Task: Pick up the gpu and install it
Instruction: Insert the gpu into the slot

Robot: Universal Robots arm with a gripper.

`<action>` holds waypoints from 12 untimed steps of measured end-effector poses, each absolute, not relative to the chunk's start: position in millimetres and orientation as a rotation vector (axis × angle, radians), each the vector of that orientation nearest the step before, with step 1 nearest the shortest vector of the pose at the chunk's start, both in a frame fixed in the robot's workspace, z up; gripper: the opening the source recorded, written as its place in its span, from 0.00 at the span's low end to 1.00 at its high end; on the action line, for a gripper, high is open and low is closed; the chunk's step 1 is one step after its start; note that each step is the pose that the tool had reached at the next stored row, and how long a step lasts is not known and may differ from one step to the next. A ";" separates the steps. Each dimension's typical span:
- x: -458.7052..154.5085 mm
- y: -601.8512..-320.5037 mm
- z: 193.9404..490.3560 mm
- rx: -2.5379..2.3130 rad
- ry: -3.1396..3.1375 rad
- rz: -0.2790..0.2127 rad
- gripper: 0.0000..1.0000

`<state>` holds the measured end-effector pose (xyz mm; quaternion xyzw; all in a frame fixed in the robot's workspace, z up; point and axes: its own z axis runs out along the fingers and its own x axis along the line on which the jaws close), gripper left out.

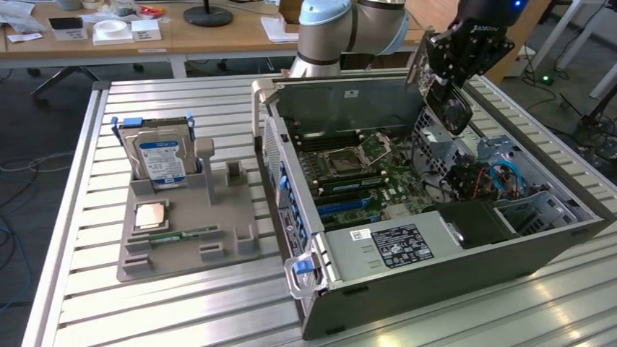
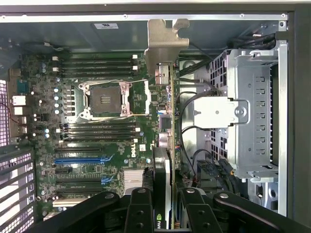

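Above the open computer case [image 1: 434,238], near its far corner on the exterior view's right, the gripper [image 1: 453,76] holds the gpu [image 1: 456,110] up in the air. The card hangs a bit tilted, with its dark cooler face showing. It is not in a slot yet. In the wrist view, the gripper [image 2: 167,208] has its black fingers [image 2: 140,208] pressed on both sides of the gpu [image 2: 162,170], so the pincer is closed on the card. From there the card is seen edge on. Its silver bracket [image 2: 165,41] is at the far end, and its thin green board runs back to the fingers. Under it lies the green motherboard [image 2: 97,145]. The card hangs between the square CPU socket [image 2: 109,99] and the grey metal drive cage [image 2: 252,107]. A long blue slot [image 2: 80,159] on the motherboard has no card in it. On the metal table [image 1: 144,311], beside the case on the exterior view's left, sits a grey tray [image 1: 236,249]. A hard drive [image 1: 159,159] with a blue and white label stands upright in it. A small square chip [image 1: 152,215] and a thin green RAM stick [image 1: 183,235] lie flat on the tray.
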<state>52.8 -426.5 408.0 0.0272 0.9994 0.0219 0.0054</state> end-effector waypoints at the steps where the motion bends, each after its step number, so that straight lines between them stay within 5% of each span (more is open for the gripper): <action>1: 52.8 -426.5 408.0 0.085 3.129 0.068 0.27; 12: 52.6 -426.4 408.0 0.015 3.131 0.069 0.27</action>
